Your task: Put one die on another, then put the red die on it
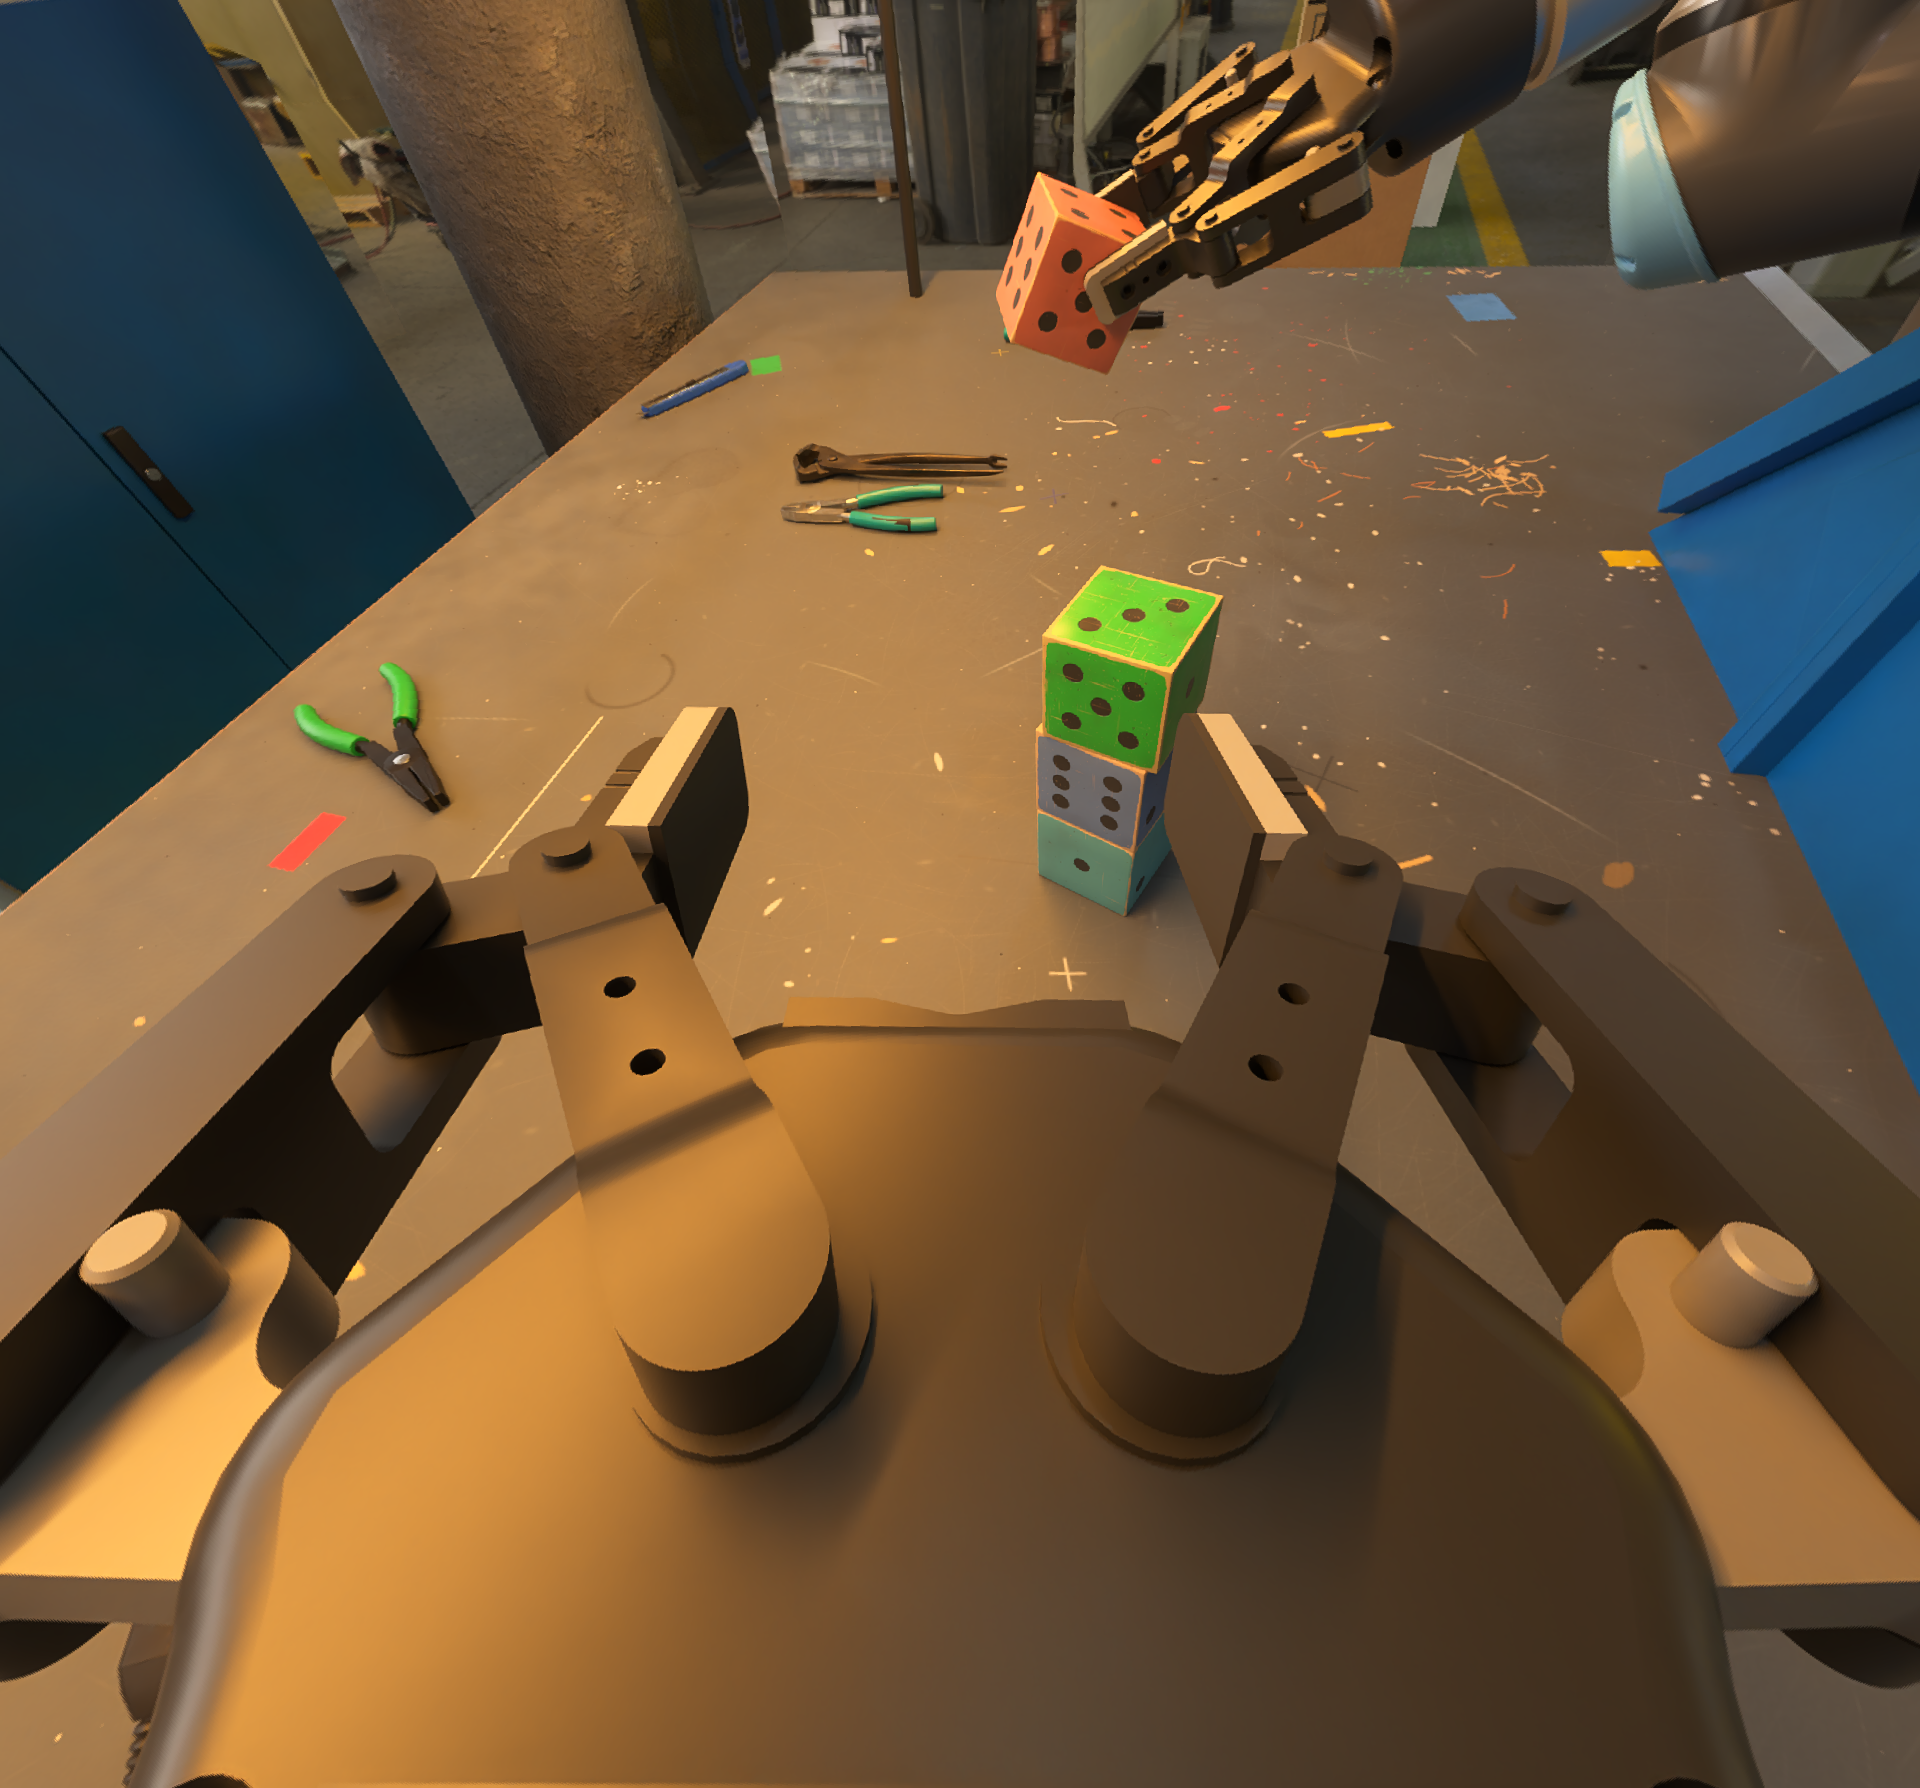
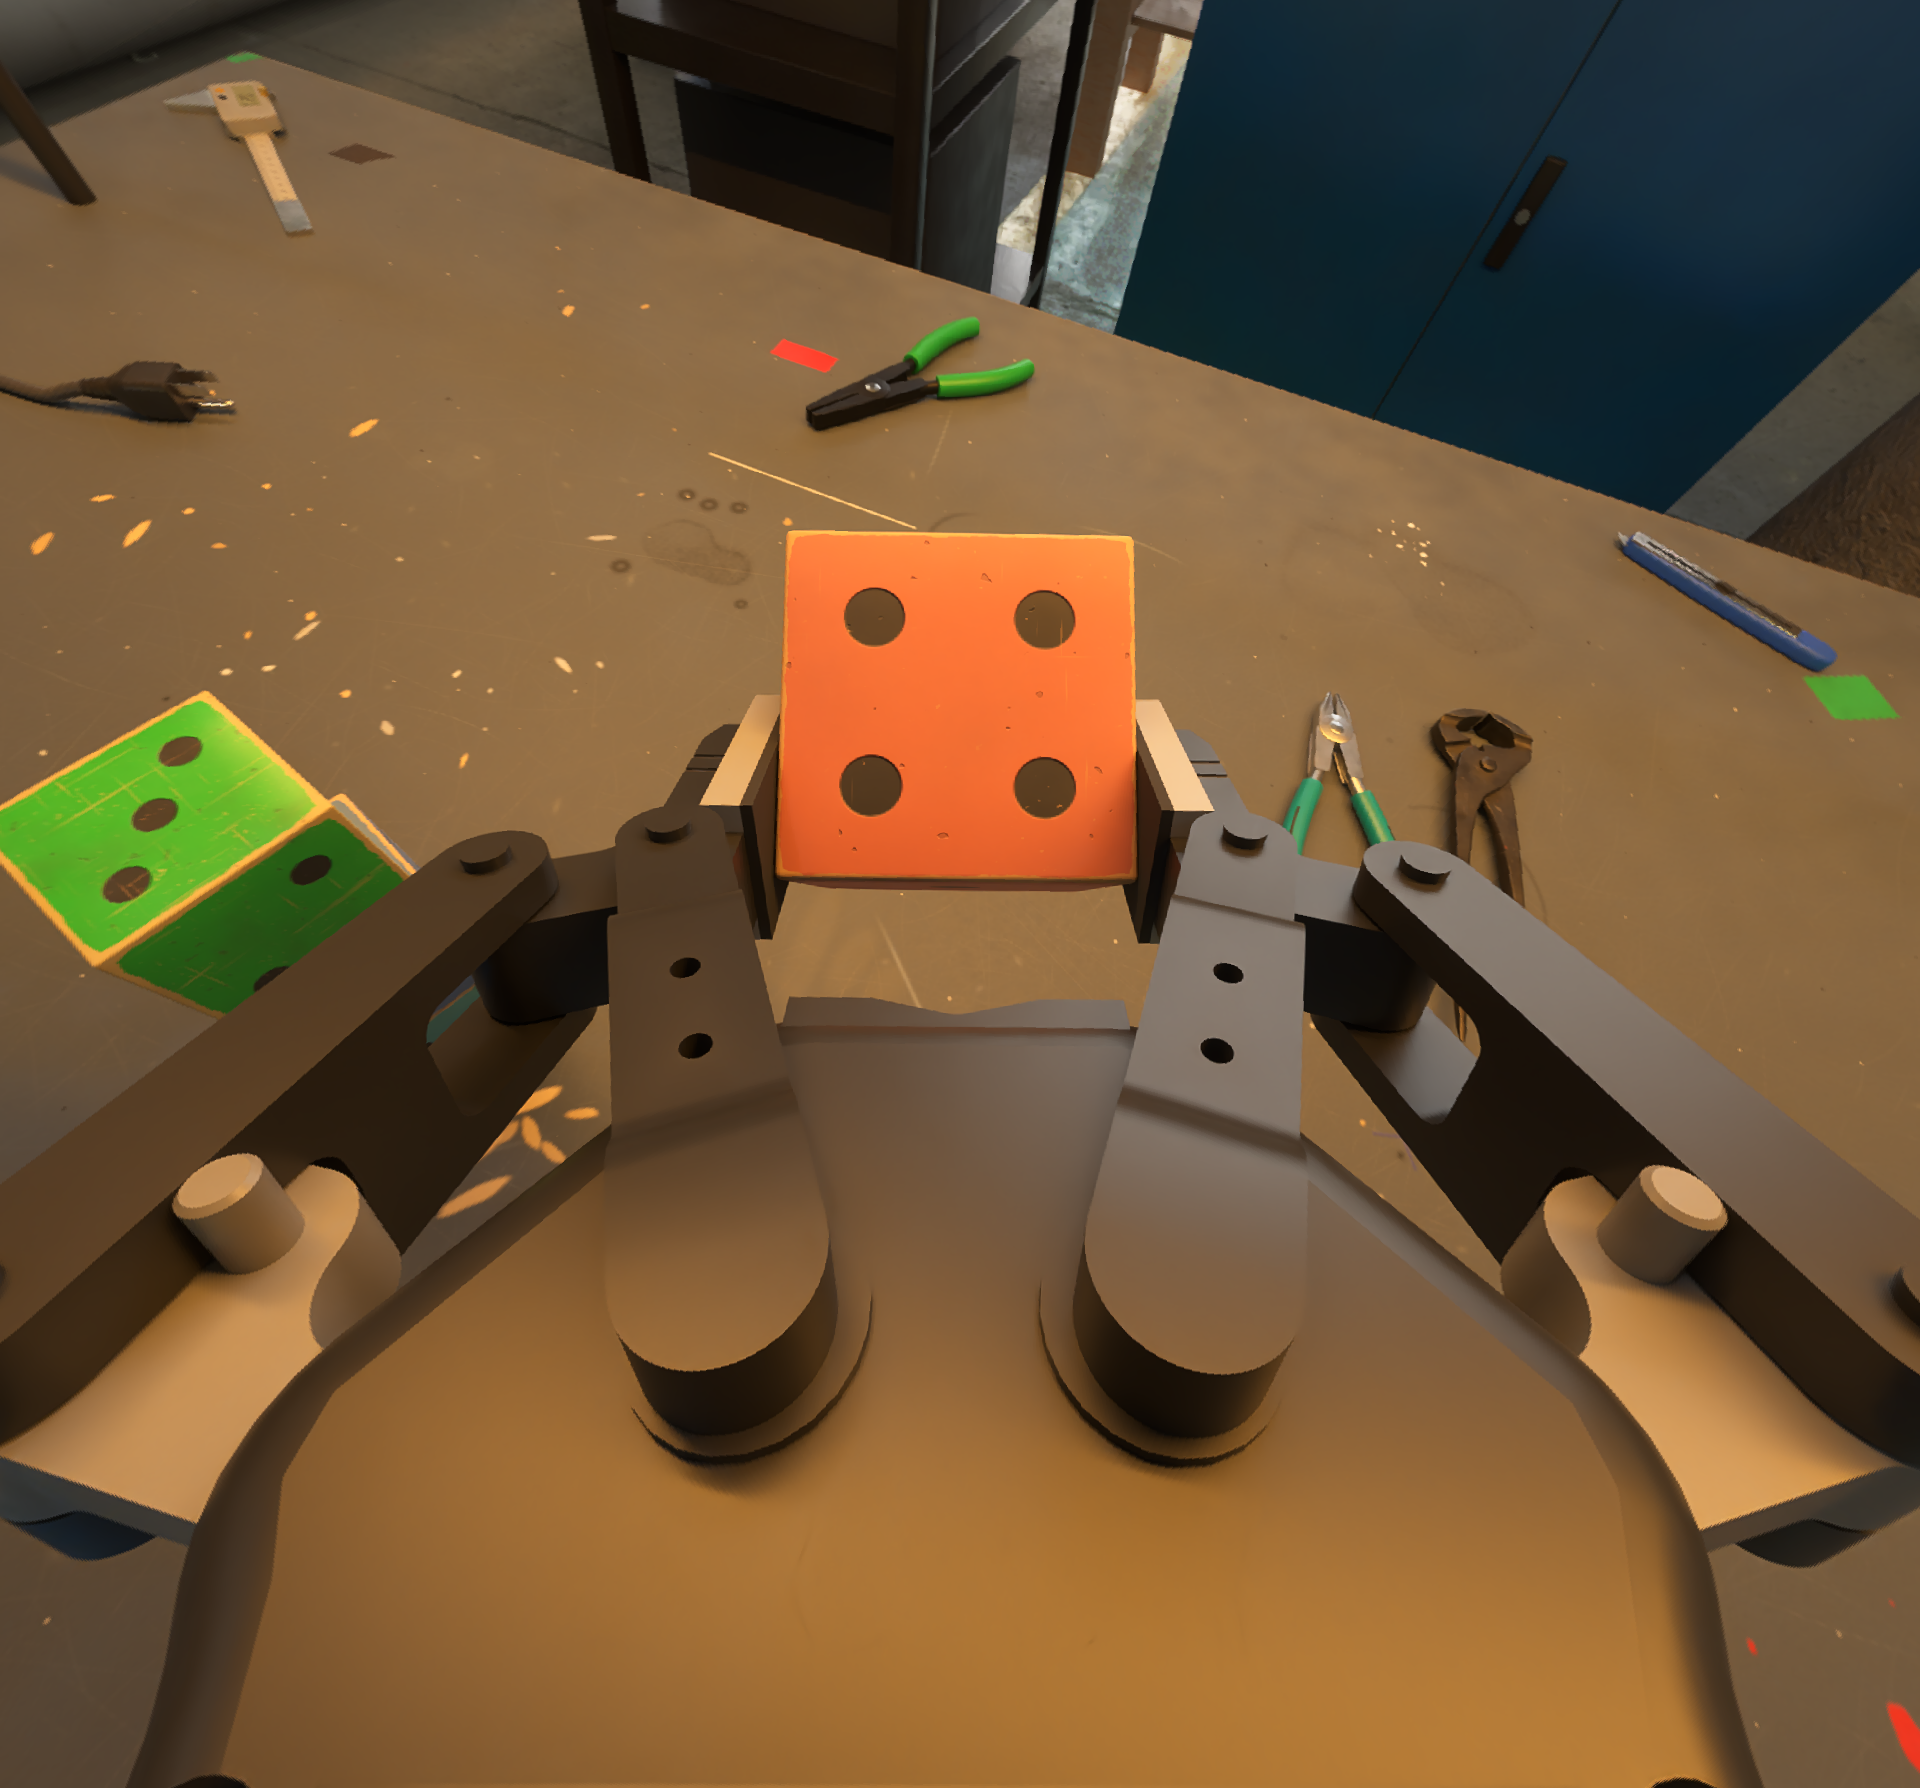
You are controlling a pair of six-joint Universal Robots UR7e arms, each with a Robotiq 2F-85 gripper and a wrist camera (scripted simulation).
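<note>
Three dice stand stacked on the table: a green die (image 1: 1127, 668) on a grey-blue die (image 1: 1091, 793) on a teal die (image 1: 1086, 871). My left gripper (image 1: 961, 782) is open and empty, and its right finger (image 1: 1236, 782) is just beside the stack. My right gripper (image 2: 956, 782) is shut on the red die (image 2: 956, 704) and holds it in the air above the table. It also shows in the left wrist view (image 1: 1132, 268), holding the red die (image 1: 1055, 278) beyond and above the stack. The green die (image 2: 177, 845) sits low left in the right wrist view.
Green-handled pliers (image 1: 384, 736), teal-handled pliers (image 1: 873, 507), black pincers (image 1: 894, 463) and a blue knife (image 1: 691, 388) lie on the table (image 1: 727, 647). A caliper (image 2: 260, 149) and a plug (image 2: 156, 388) lie farther off. A blue box (image 1: 1818, 595) stands at the right, a blue cabinet (image 1: 156, 388) at the left.
</note>
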